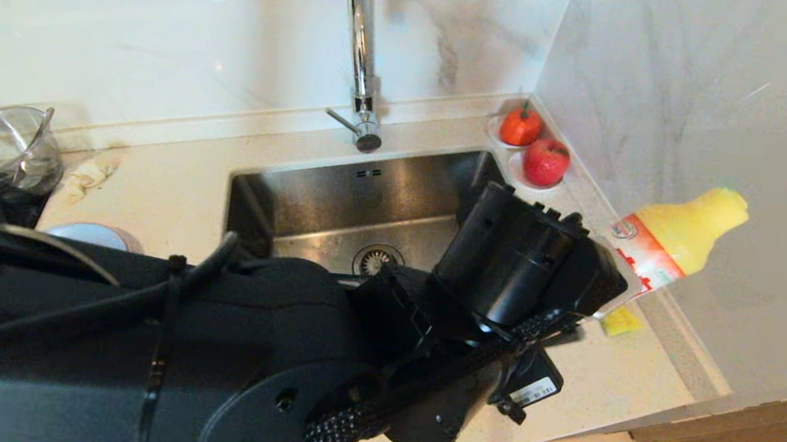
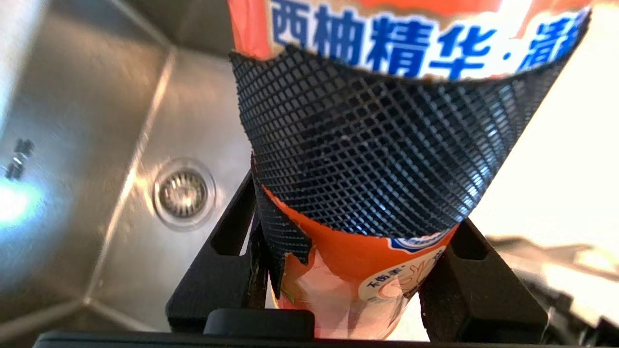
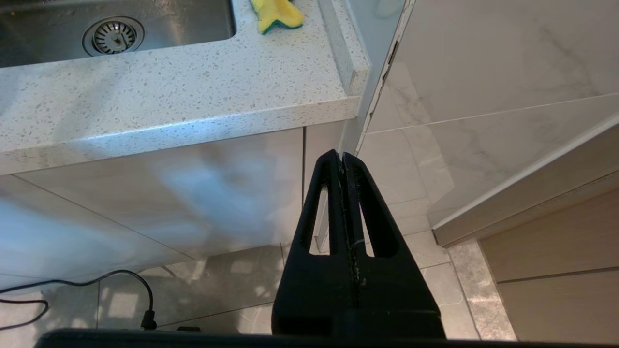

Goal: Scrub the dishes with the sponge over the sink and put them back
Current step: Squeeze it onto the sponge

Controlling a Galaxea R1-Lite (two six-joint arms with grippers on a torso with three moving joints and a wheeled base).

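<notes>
the sink [image 1: 338,202] sits in the counter [image 1: 175,188], faucet [image 1: 360,68] behind it. the sponge [image 1: 621,321] lies on the counter to its right, below the tilted bottle [image 1: 684,236]; two fruits [image 1: 545,161] sit in the back right corner.

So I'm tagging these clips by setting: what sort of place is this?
Most likely a home kitchen: a stainless sink with a chrome faucet set in a speckled counter, marble-look wall tiles, and a sponge beside the basin.
</notes>
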